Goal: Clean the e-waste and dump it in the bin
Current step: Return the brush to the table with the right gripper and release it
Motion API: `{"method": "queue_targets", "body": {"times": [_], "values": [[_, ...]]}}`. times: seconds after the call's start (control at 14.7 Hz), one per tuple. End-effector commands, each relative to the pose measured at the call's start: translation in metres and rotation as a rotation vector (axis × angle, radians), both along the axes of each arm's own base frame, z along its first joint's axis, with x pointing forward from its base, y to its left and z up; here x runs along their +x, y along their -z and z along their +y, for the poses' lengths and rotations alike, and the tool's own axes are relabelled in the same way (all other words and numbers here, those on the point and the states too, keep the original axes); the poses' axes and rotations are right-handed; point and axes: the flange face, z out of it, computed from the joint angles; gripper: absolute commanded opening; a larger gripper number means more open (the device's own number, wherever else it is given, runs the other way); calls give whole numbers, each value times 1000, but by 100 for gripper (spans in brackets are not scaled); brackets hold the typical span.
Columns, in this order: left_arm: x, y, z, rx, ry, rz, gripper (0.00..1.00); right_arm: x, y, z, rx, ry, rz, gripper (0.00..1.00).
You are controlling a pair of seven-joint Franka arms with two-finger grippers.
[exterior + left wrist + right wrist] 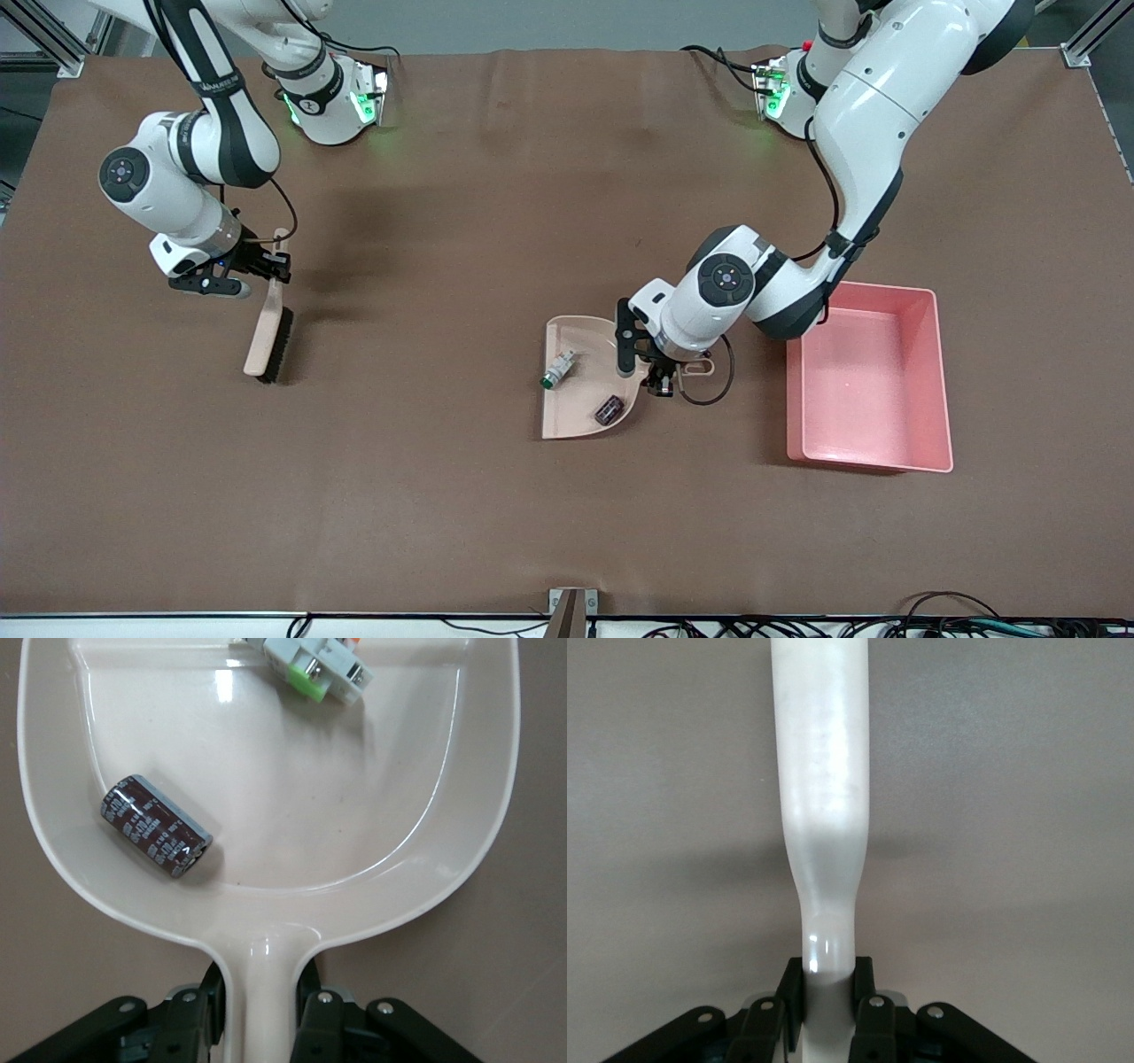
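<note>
1. The e-waste lay in the smooth, glossy beige dustpan (580, 390): a whitish-grey stubby switch (558, 369) with a green end, and a dark brown cylindrical block (157, 826) with a printed sleeve, apart from each other
2. The left gripper (261, 1005) clenched the dustpan's narrow handle near the table's middle
3. The pink bin (941, 381), a low-walled plastic tub, sat beside the dustpan toward the left arm's end
4. The right gripper (828, 1001) grasped the pale brush (268, 330) with dark bristles, over the matte brown table (443, 496) toward the right arm's end
</note>
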Motion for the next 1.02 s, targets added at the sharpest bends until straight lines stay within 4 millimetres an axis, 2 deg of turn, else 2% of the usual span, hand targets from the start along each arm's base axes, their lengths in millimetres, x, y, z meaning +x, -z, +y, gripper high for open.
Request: {"method": "queue_targets", "body": {"times": [0.0,0.2,0.27,0.55,0.82,0.96], "values": [[4,-22,-9,-44,1,-26,0,-5,13,-10,-7,-12,1,0],[11,-46,-16,-89,-7,-50,0,-6,20,-22,-6,-9,6,2],[17,-56,-16,-105,-13,-63,0,-7,23,-22,-5,-9,11,8],[21,-78,-22,-144,-13,-83,0,-3,26,-23,-4,-6,14,73],[33,-106,-3,-200,-37,-96,0,8,33,-25,1,3,26,100],[38,-119,5,-225,-42,-105,0,19,23,-30,0,10,12,100]]}}
